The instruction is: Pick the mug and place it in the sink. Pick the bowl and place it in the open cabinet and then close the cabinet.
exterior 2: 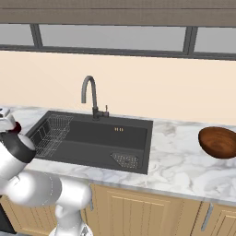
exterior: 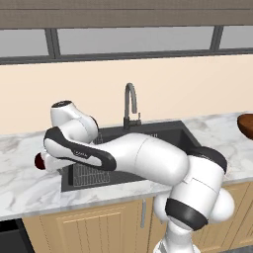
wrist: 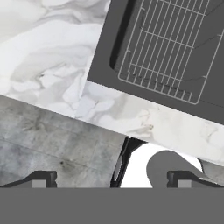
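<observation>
Marble counter (exterior 2: 184, 166): sink (exterior 2: 99, 138) with wire rack (exterior 2: 50, 133); bowl (exterior 2: 218, 142) empty.

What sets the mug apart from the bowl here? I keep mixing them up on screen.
The mug is small and dark red; the bowl is wide, shallow and reddish-brown. The mug sits on the counter left of the sink, mostly hidden behind the arm; the bowl sits in plain sight to its right. Both rest on the marble counter.

A kitchen: marble counter (exterior 2: 184, 166), dark sink (exterior 2: 99, 138) with faucet (exterior 2: 90, 94), wooden cabinets (exterior 2: 138, 207).
</observation>
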